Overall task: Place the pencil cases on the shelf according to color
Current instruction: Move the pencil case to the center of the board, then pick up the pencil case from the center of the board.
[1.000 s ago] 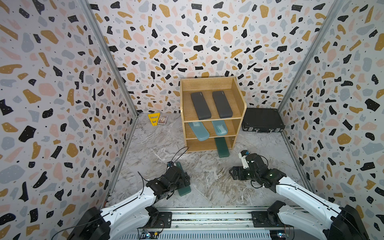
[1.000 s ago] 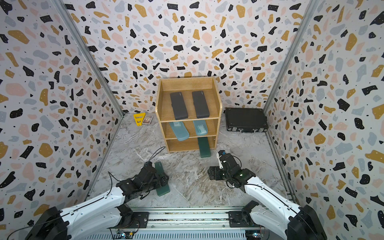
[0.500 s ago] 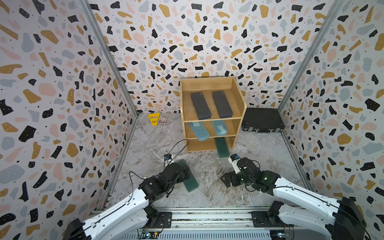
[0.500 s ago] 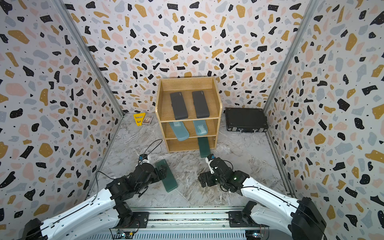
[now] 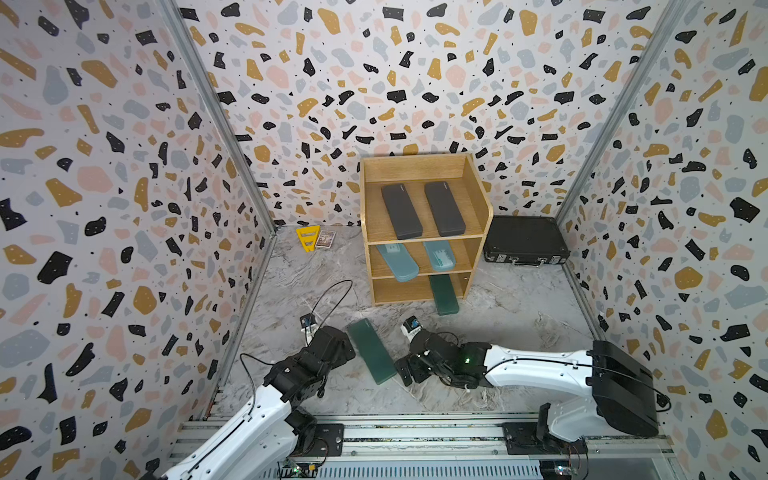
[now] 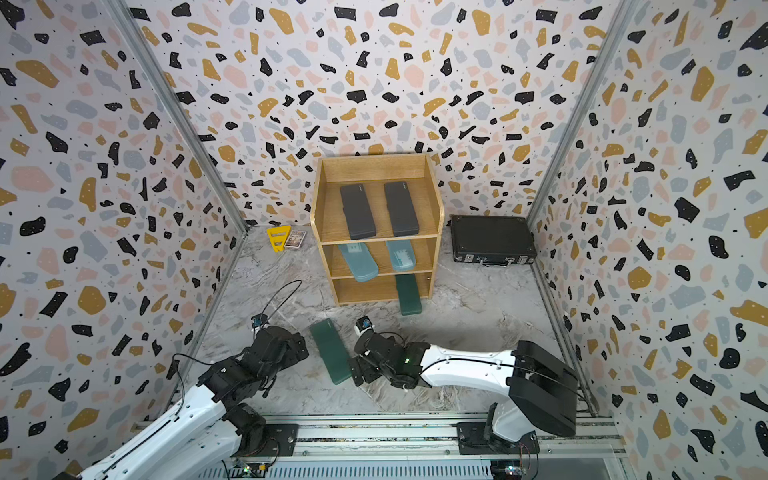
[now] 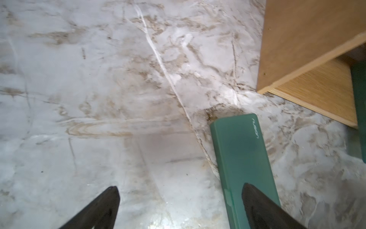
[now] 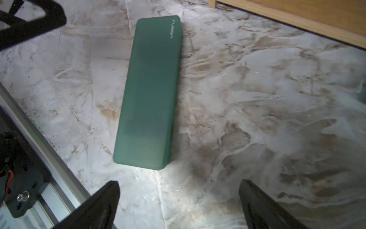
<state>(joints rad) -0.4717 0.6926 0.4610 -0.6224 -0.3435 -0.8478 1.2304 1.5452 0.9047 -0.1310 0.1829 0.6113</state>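
The grey marble tabletop (image 5: 519, 324) lies under both pincers, and the wooden shelf (image 5: 415, 168) stands on it well ahead of them. On the top tier, farthest from the pincers, two dark grey pencil cases (image 5: 401, 211) lie side by side. Two light blue cases (image 5: 397, 262) lie on the middle tier. One green case (image 5: 444, 295) lies on the bottom tier, the one nearest the pincers, with its end poking out at the front. The last green case (image 8: 150, 93) lies flat on the tabletop between the two pincers, just in front of the right pincer (image 8: 179, 183). The right pincer is spread wide and holds nothing. The left pincer (image 7: 180, 186) is spread wide too. The case lies beside one of its fingers (image 7: 257, 200), not between them, and I cannot tell if that finger touches it. The job now looks like picking up this last green case. To do it well, the right pincer should go forward over the case and turn so one finger sits on each long side. Then it should come down low and squeeze near the middle, so the case does not tip. After that the case should go into the empty spot on the bottom tier, next to the other green case, without bumping it
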